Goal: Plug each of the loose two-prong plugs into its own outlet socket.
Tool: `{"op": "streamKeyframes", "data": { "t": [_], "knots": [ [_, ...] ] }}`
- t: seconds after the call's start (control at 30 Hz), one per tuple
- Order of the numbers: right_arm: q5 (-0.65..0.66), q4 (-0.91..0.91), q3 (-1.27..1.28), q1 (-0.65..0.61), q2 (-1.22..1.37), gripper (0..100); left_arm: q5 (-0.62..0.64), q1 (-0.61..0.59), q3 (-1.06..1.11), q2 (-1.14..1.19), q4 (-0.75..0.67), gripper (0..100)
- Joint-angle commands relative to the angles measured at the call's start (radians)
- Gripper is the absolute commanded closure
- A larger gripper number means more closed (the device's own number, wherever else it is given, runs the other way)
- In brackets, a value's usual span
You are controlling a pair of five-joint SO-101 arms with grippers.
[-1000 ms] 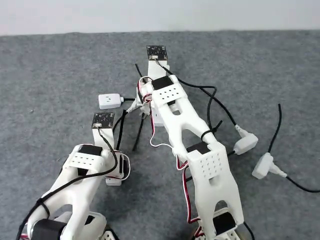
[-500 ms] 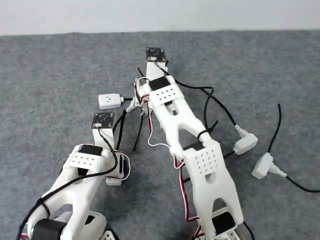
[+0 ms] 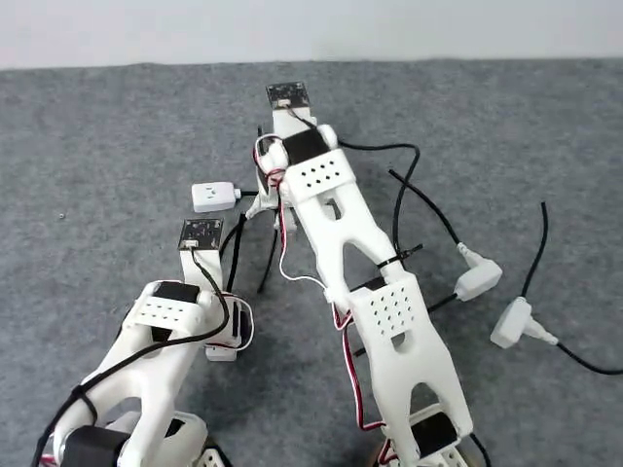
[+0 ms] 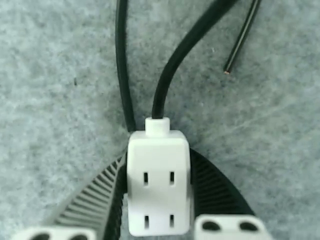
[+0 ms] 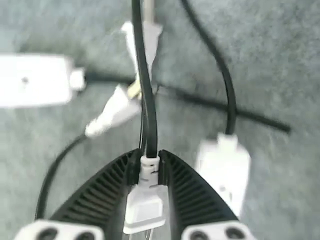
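In the left wrist view my left gripper is shut on a white outlet socket. The socket's slotted face points at the camera and its black cord runs away over the carpet. My right gripper is shut on a white two-prong plug whose black cord leads straight out between the fingers. Past it lie a loose white plug with brass prongs and a white socket block. In the high view that socket block lies just left of the right arm's wrist.
Grey carpet covers the table. Black cords cross the middle beneath the right arm. Two more white connector blocks with cords lie at the right. Another white block sits beside my right gripper. The far left carpet is bare.
The right arm has swung its wrist a little to the left and farther out, carrying the plug. The left arm has stayed still.
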Motion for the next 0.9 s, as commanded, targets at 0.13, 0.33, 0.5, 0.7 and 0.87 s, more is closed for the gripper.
{"op": "streamKeyframes", "data": {
  "t": [0.13, 0.33, 0.5, 0.7, 0.87],
  "knots": [
    [0.098, 0.156, 0.097, -0.008, -0.021, 98.9, -0.035, -0.003, 0.005, -0.018, 0.020, 89],
    [0.095, 0.157, 0.153, -0.030, -0.067, 98.9, -0.103, -0.002, -0.012, -0.020, 0.025, 87],
    [0.078, 0.154, 0.250, -0.028, -0.166, 98.8, -0.103, -0.003, -0.019, -0.020, 0.071, 64],
    [0.071, 0.077, 0.436, -0.030, -0.305, 98.8, -0.104, -0.005, -0.015, -0.063, 0.072, 54],
    [0.074, -0.094, 0.717, -0.058, -0.470, 98.9, -0.106, -0.005, 0.064, -0.298, 0.107, 54]
  ]
}}
